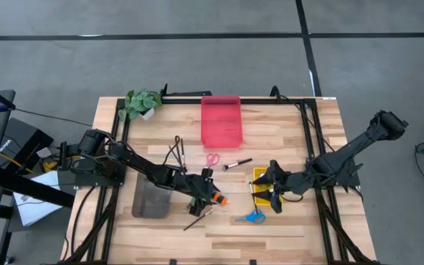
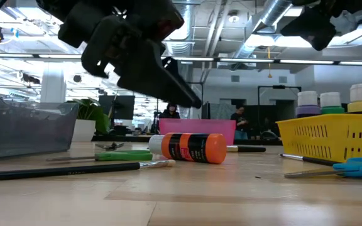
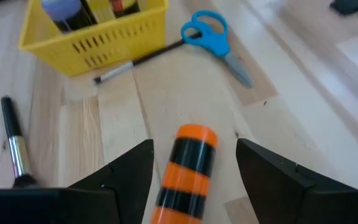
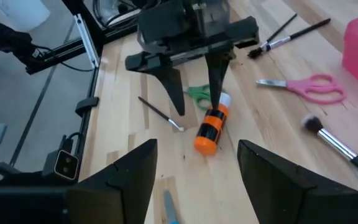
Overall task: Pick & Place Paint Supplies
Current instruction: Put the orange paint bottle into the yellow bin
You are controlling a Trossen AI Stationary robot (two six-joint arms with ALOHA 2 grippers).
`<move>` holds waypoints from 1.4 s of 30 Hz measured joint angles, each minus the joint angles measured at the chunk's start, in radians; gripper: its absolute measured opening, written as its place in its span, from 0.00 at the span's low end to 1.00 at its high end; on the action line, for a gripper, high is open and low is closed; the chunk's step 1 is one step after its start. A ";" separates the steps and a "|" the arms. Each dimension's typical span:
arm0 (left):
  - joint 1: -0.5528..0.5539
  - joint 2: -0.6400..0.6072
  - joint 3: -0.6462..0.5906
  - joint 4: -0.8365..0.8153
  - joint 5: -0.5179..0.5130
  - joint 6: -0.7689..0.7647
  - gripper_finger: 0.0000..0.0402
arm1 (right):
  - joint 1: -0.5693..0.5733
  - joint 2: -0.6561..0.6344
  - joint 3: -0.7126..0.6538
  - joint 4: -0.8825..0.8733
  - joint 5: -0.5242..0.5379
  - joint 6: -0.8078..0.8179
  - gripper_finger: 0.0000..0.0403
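Grey floor crossed by dark lines, seen from above around a pale wooden table. At the left, a dark stand with papers. Beyond the table, a big workshop room: exposed ducts overhead, long strip lights, two people far back.

I see the red tray at the back middle of the wooden table; potted plant well to its left, at the back corner; grey tray nearer than the red tray and off to its left; yellow tray nearer and to its right; two people stand in the room far behind the red tray, low view.
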 joint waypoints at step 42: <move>0.032 0.000 0.000 -0.308 -0.062 0.012 0.41 | 0.014 -0.007 0.000 0.033 -0.004 -0.048 0.54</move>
